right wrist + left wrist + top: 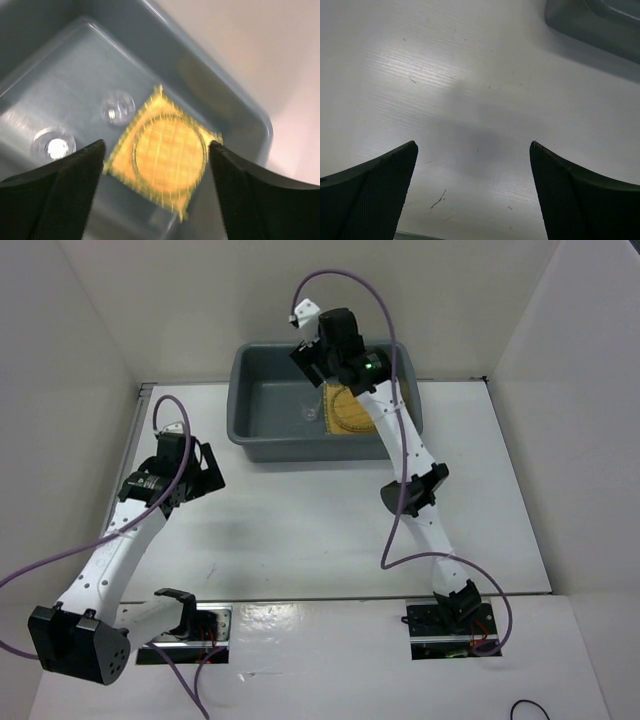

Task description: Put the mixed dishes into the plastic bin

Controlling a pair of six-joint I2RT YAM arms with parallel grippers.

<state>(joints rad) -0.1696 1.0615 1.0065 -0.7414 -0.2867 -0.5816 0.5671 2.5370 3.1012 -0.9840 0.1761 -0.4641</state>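
The dark grey plastic bin (262, 440) stands at the back of the table. Inside it, on its right side, lies the square yellow slatted mat (334, 426) with a round orange-yellow disc (350, 412) on top. In the right wrist view the square mat (121, 159) and the disc (169, 152) are blurred on the bin floor (75, 85). I cannot make out a second disc. My right gripper (312, 365) (157, 144) hangs open and empty above the bin. My left gripper (212, 472) (473, 145) is open and empty over bare table, left of the bin.
Two shiny round spots (117, 107) show on the bin floor left of the mats. A corner of the bin (590, 25) shows at the top right of the left wrist view. White walls close in the table at the left, back and right.
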